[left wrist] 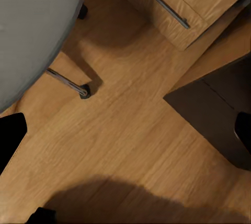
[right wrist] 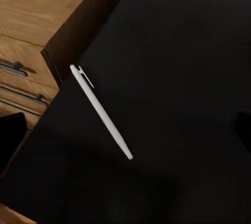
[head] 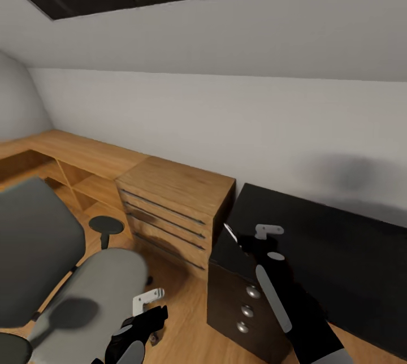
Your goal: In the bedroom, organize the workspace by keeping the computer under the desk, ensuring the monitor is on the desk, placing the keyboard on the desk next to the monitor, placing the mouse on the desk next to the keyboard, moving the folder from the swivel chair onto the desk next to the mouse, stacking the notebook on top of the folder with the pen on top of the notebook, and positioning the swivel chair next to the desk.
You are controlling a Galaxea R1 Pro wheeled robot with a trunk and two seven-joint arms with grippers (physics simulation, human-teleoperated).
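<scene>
A slim white pen (right wrist: pixel 101 112) lies on the bare black top of the desk (right wrist: pixel 172 51), near its corner; in the head view the pen (head: pixel 231 234) is a thin pale line. My right gripper (right wrist: pixel 125 130) hangs open above it, one finger on each side, not touching. The grey swivel chair (head: pixel 85 290) stands left of the desk (head: pixel 339 251), its seat bare. My left gripper (left wrist: pixel 125 135) is open over the wood floor beside the chair seat (left wrist: pixel 31 20). The computer, monitor, keyboard, mouse, folder and notebook are out of view.
A light wood dresser (head: pixel 175 206) with bar handles stands between chair and desk, with a low wood shelf unit (head: pixel 62 166) along the wall behind. A chair leg with a caster (left wrist: pixel 82 90) lies on the floor. The sloped ceiling comes low over the desk.
</scene>
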